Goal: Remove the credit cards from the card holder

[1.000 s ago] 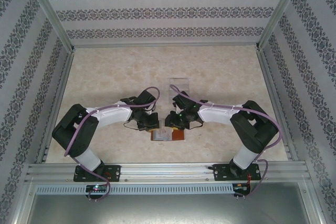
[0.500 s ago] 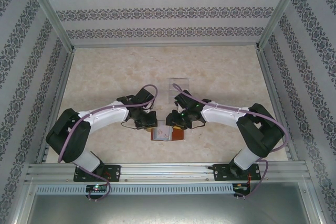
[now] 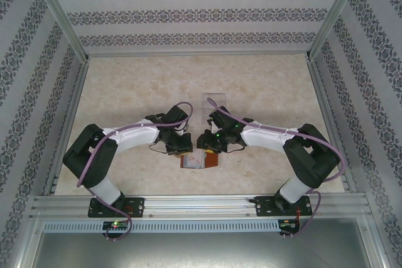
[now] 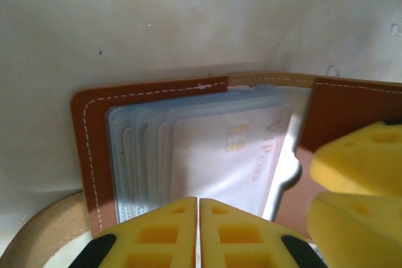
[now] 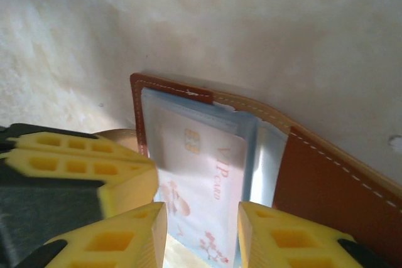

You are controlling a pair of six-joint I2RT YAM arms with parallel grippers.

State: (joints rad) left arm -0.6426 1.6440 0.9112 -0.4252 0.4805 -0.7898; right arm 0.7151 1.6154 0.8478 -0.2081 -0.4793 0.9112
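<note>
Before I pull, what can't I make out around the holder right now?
Count of credit cards: left wrist, card holder pockets overlap them.
Card's near end: right wrist, cut by the bottom edge between the right gripper fingers; contact unclear.
Anything under the left gripper: left wrist, hidden by its own fingers.
Top external: holder too small, partly covered by both grippers.

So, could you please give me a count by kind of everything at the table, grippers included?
Card holder: 1
Credit card showing: 1 (any others in the pockets are hidden)
Clear tray: 1
Grippers: 2, the left gripper and the right gripper
Total: 5
</note>
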